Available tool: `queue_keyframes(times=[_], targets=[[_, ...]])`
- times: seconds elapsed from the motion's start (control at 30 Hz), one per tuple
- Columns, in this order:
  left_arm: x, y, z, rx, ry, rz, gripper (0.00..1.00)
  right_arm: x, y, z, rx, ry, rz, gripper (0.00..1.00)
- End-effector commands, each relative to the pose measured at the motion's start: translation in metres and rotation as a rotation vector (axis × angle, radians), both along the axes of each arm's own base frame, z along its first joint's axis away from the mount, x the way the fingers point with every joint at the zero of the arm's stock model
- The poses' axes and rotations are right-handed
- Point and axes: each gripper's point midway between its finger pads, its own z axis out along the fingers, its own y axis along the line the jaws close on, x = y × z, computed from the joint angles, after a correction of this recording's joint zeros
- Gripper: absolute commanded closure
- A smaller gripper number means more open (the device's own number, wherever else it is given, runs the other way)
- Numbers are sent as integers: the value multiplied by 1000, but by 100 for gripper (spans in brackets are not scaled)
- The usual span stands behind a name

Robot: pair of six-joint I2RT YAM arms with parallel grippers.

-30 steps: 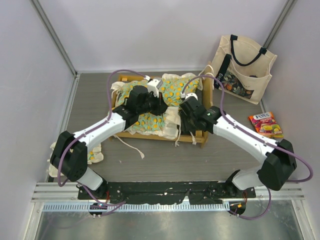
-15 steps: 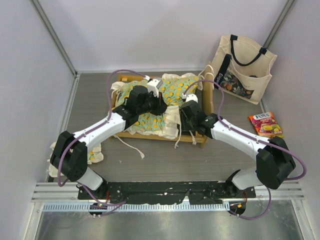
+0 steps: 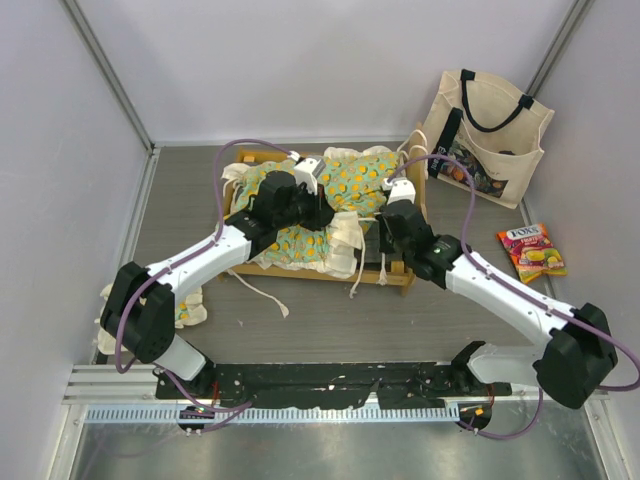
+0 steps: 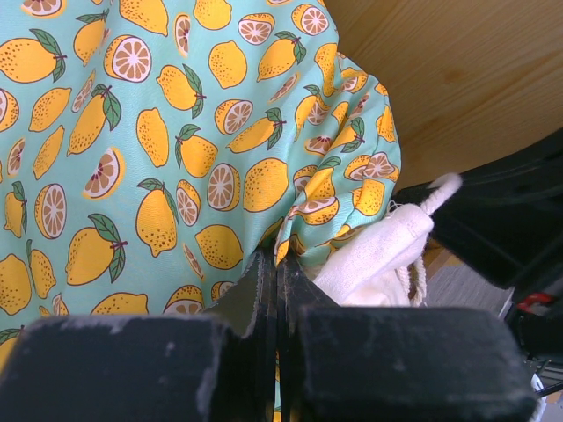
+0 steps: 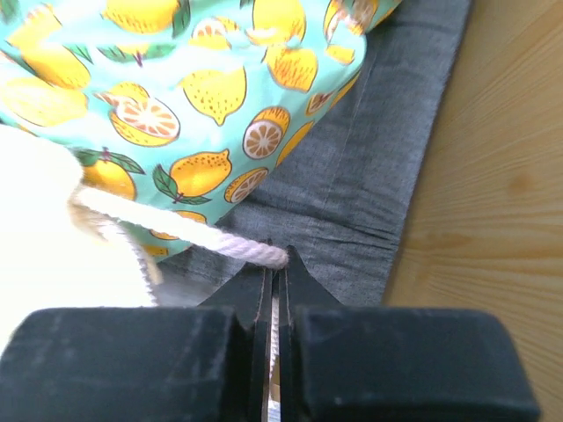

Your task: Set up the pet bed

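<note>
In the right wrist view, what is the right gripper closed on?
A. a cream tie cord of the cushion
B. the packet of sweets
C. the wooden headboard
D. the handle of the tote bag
A: the right gripper is shut on the cream tie cord, which runs from the lemon-print cushion down over the grey base.

The grey tabletop [image 3: 320,320] carries the pet bed [image 3: 350,185] at centre, a cream tote bag [image 3: 490,140] far right, a candy packet [image 3: 530,248] near it, and a ruffled pillow [image 3: 190,312] near left.
</note>
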Motion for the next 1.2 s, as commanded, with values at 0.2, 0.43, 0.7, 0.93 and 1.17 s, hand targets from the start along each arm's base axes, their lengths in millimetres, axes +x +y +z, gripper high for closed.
queue_keyframes(times=[0.2,0.43,0.7,0.93,1.17], targets=[[4,5,23,-50,-58,29,100,24,-5,44,79,-161,-114,99],[4,4,24,-59,-57,27,100,30,-10,44,95,-202,-161,99],[4,4,23,-54,-56,29,100,39,-8,67,121,-231,-195,99],[6,3,24,-59,-58,27,100,24,-5,42,139,-151,-165,99],[7,3,26,-57,-64,28,100,0,-1,42,217,-106,-99,99]])
